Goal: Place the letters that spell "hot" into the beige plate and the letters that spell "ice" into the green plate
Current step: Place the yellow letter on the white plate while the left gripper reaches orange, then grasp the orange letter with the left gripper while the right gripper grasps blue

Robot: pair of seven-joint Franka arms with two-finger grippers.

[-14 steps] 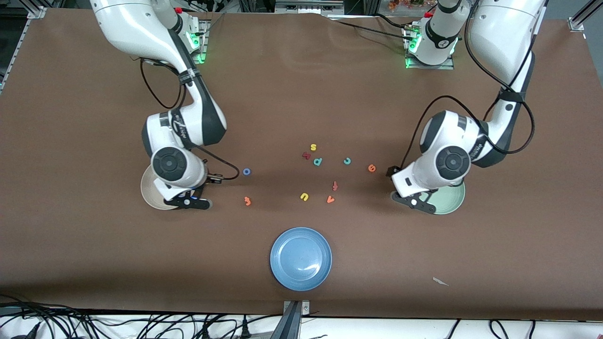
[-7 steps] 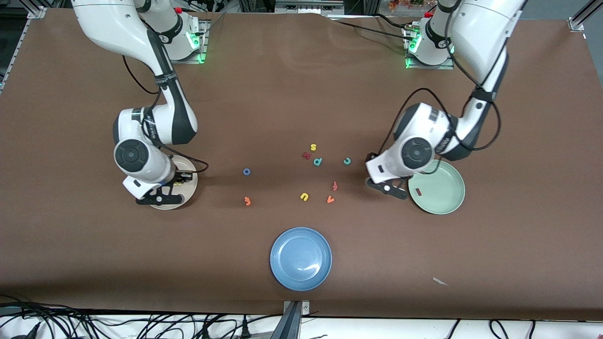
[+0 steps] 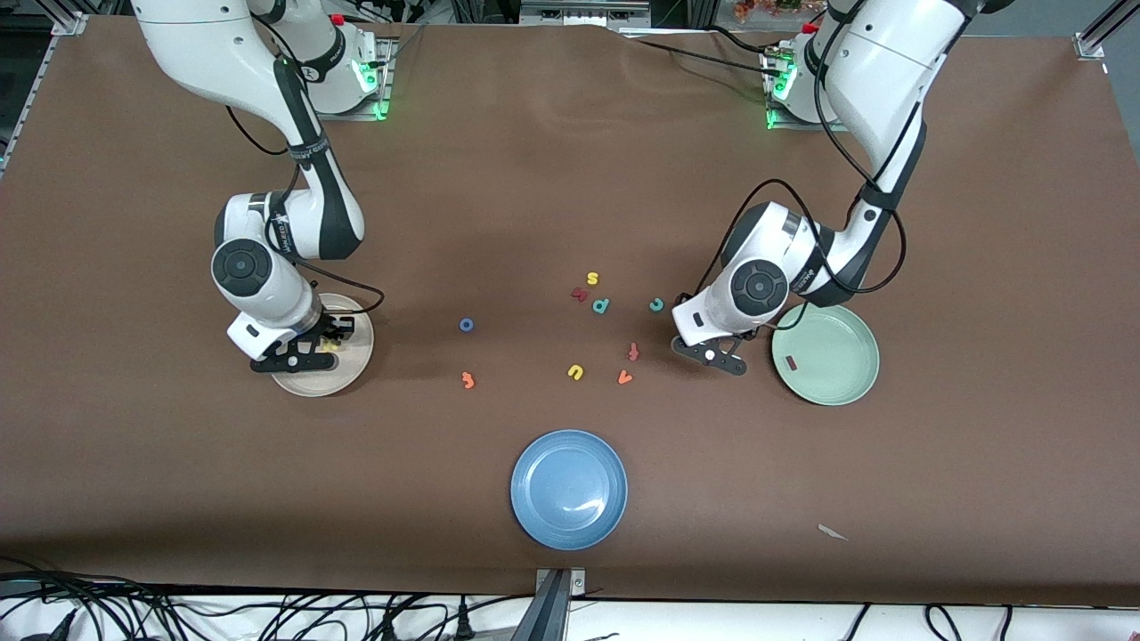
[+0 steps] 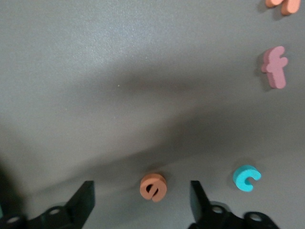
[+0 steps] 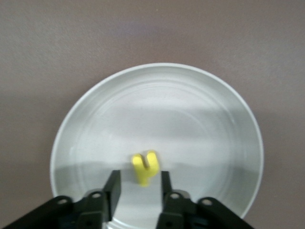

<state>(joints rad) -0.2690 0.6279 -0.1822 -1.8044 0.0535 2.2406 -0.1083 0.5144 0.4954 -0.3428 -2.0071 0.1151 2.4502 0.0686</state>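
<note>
Yellow h point(image 5: 144, 168) in beige plate point(image 3: 352, 372), between right gripper point(image 5: 138, 187) jaws, which stand slightly parted just beside it; grip not clear. Right gripper low over that plate. Left gripper point(image 4: 141, 196) jaws spread wide, straddling orange e point(image 4: 153, 186) on table point(image 3: 534, 178), near green plate point(image 3: 846, 383). Dark red i point(image 3: 789, 362) lies in green plate. Teal c point(image 3: 656, 304), blue o point(image 3: 466, 325), orange t point(image 3: 468, 380) on table between plates.
</note>
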